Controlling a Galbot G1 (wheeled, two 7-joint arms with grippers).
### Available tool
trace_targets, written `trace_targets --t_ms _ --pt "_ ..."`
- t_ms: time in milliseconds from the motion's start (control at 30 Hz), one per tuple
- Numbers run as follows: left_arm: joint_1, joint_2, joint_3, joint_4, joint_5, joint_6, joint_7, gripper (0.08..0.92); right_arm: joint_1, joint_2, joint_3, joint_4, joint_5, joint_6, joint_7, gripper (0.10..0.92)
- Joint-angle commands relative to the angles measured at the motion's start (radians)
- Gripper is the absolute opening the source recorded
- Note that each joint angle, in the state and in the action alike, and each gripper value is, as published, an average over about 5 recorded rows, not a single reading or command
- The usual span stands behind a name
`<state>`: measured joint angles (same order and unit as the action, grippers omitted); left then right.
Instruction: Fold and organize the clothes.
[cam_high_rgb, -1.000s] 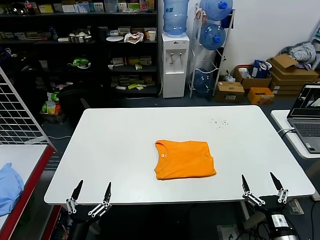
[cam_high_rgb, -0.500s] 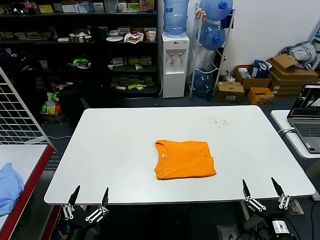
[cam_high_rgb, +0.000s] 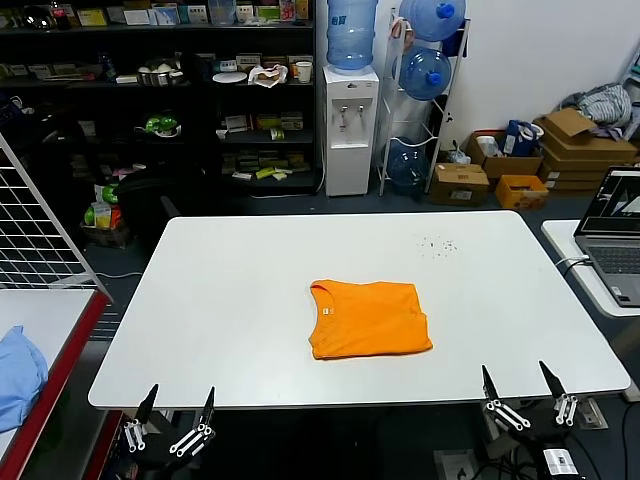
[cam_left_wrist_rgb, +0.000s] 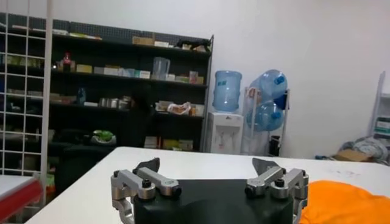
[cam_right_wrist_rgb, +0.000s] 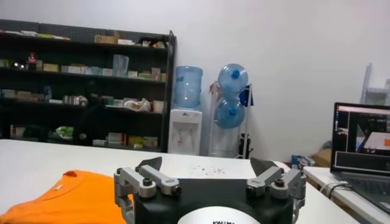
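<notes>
Both grippers lowered at near table (cam_high_rgb: 250, 300) edge, open.

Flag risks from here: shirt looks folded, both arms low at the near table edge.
1. The open left gripper and open right gripper sit at the white table's near edge; a careless move could clip it.
2. The folded bright orange T-shirt has an uneven right edge; another grab may undo the fold.
3. The grey laptop is close on the right.

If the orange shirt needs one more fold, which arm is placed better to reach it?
Probably the right. The T-shirt lies right of the table's middle, so the right gripper at the near edge is closer than the left gripper. Both have open jaws and hold nothing.
</notes>
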<state>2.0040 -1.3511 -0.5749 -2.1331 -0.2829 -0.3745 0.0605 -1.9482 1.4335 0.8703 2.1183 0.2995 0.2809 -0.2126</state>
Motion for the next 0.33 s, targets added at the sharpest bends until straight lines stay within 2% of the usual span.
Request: trace_targets --t_ms 33,333 --pt "0.009 -0.002 0.002 -0.002 0.000 0.007 -0.001 0.921 -0.009 0.005 -0.006 0.000 0.004 0.004 -0.009 0.921" --pt "0.011 -0.003 0.002 -0.010 0.000 0.008 0.007 0.921 -0.007 0.005 -0.017 -0.002 -0.002 0.004 -0.011 0.921"
